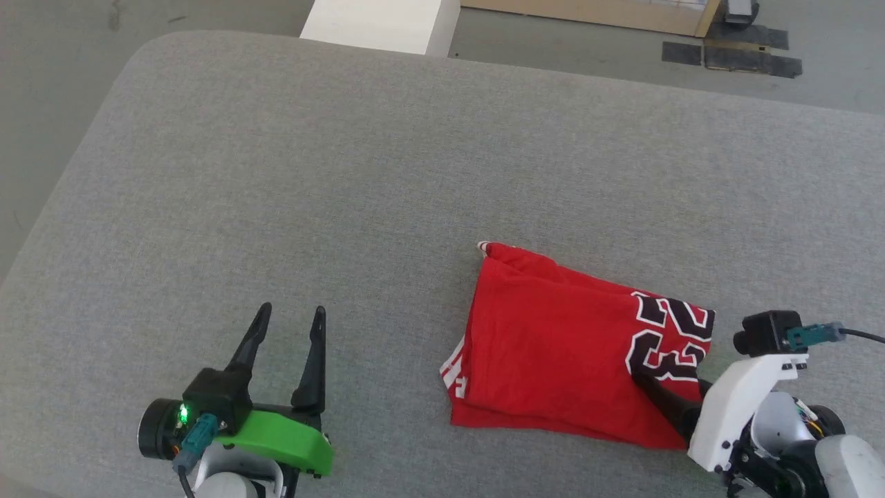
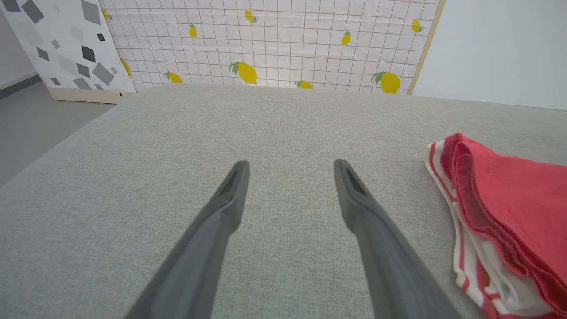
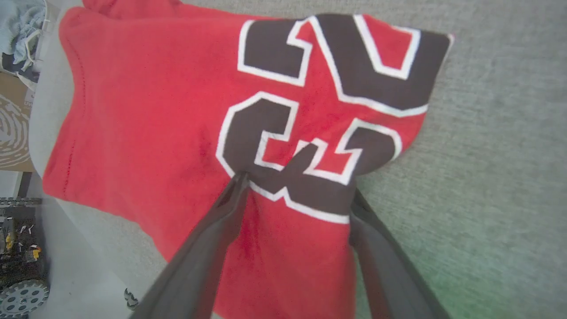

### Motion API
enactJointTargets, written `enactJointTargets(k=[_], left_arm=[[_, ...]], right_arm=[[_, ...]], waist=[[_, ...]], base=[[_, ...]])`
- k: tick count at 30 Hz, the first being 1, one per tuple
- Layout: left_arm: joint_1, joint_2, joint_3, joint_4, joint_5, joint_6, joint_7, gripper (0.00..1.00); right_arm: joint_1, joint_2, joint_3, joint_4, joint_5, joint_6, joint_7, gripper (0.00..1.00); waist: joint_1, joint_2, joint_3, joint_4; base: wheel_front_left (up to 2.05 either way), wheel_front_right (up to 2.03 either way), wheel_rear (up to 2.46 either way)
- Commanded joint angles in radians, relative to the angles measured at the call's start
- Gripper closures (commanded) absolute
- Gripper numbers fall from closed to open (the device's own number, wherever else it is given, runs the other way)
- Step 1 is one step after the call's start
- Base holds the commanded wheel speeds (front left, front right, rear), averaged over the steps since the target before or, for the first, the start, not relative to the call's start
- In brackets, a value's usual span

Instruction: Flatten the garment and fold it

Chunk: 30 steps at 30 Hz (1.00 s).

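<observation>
Garment (image 1: 553, 346) lying folded, red side up, at the near right of the grey worktop (image 1: 346, 173).
The left claw (image 1: 292, 310) has its fingers apart over bare worktop at the near left, well apart from the garment. The right claw (image 3: 297, 186) is spread wide at the garment's near right edge by the black number print. One finger is on top of the cloth, and the other's tip is hidden under it.

The folded red garment (image 1: 553, 353) printed 23 lies on the grey surface (image 1: 346, 173). The right gripper (image 1: 672, 386) touches its printed end with fingers spread. The left gripper (image 1: 292, 310) gapes well apart.
</observation>
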Motion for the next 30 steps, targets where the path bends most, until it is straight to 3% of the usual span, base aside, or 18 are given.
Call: enactJointTargets(k=[1,2,4,5,13,22,30], left_arm=[[-0.016,-0.006,0.0,0.004,0.007,-0.006,-0.004,0.0],[-0.016,-0.007,0.0,0.006,0.007,-0.006,-0.004,0.0],[-0.015,-0.008,0.0,0.009,0.007,-0.006,-0.004,0.0],[-0.014,-0.008,-0.001,0.011,0.007,-0.006,-0.004,0.0],[-0.004,-0.009,-0.004,0.021,0.007,-0.007,-0.004,0.0],[0.019,-0.01,0.002,0.017,-0.002,-0.007,-0.004,0.0],[-0.027,-0.011,-0.01,0.012,-0.011,-0.007,-0.004,0.0]], right_arm=[[-0.004,0.018,0.023,0.03,0.008,-0.001,0.014,0.0],[-0.009,0.021,0.028,0.04,0.009,-0.001,0.011,0.06],[-0.014,0.023,0.038,0.056,0.01,-0.001,0.006,0.72],[-0.018,0.021,0.044,0.062,0.009,-0.001,-0.002,1.0],[-0.049,-0.039,0.087,0.073,-0.053,-0.001,-0.074,1.0],[-0.163,-0.262,0.264,-0.04,-0.293,-0.001,-0.034,1.0],[-0.303,-0.521,0.416,-0.074,-0.336,-0.001,0.053,1.0]], waist=[[0.0,0.0,0.005,0.008],[0.0,0.0,0.005,0.009],[0.0,0.0,0.002,0.009],[0.0,0.0,0.0,0.008],[0.0,0.0,-0.033,-0.033],[0.0,0.0,-0.026,-0.184],[0.0,0.0,0.048,-0.308]], base=[[0.0,0.0,0.0],[0.0,0.0,0.0],[0.0,0.0,0.0],[0.0,0.0,0.0],[0.0,0.0,0.0],[0.0,0.0,0.0],[0.0,0.0,0.0]])
